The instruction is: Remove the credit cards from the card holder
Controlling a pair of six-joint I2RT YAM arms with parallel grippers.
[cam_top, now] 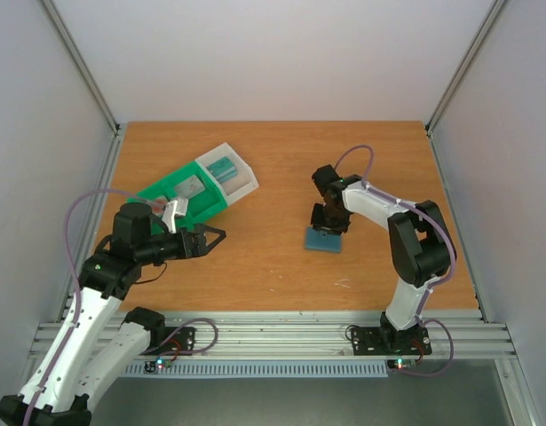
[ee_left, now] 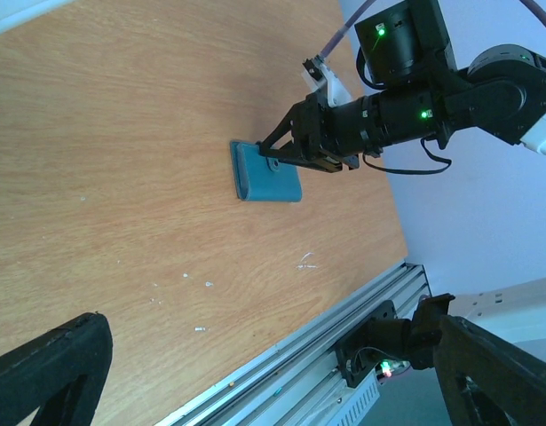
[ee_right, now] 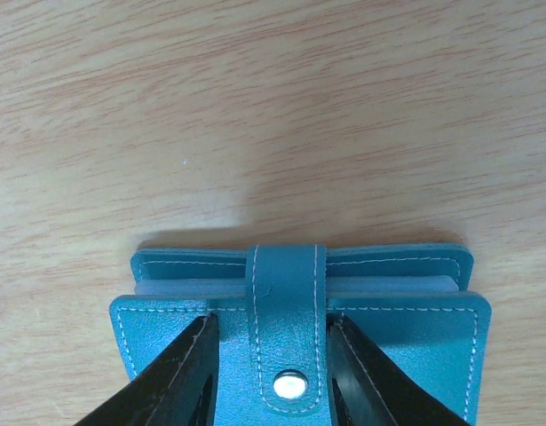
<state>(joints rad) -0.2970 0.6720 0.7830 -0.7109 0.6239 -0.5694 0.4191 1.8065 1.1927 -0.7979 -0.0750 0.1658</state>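
Note:
The card holder [cam_top: 326,240] is a blue-teal wallet lying closed on the table, its strap [ee_right: 288,302] snapped down over the top panel. It also shows in the left wrist view [ee_left: 268,173] and in the lower middle of the right wrist view [ee_right: 406,346]. My right gripper [cam_top: 330,224] [ee_right: 271,319] is down on its top, with its fingers partly open on either side of the strap. No credit cards show; only a pale layer edge lies between the panels. My left gripper [cam_top: 215,238] [ee_left: 273,390] is wide open and empty, hovering well left of the holder.
A green tray [cam_top: 166,197] with a white bin [cam_top: 241,182] lies at the back left, just beyond my left arm. A teal item [cam_top: 221,167] sits in the bin and a grey flat piece [cam_top: 191,186] on the tray. The metal rail [cam_top: 273,333] runs along the near edge.

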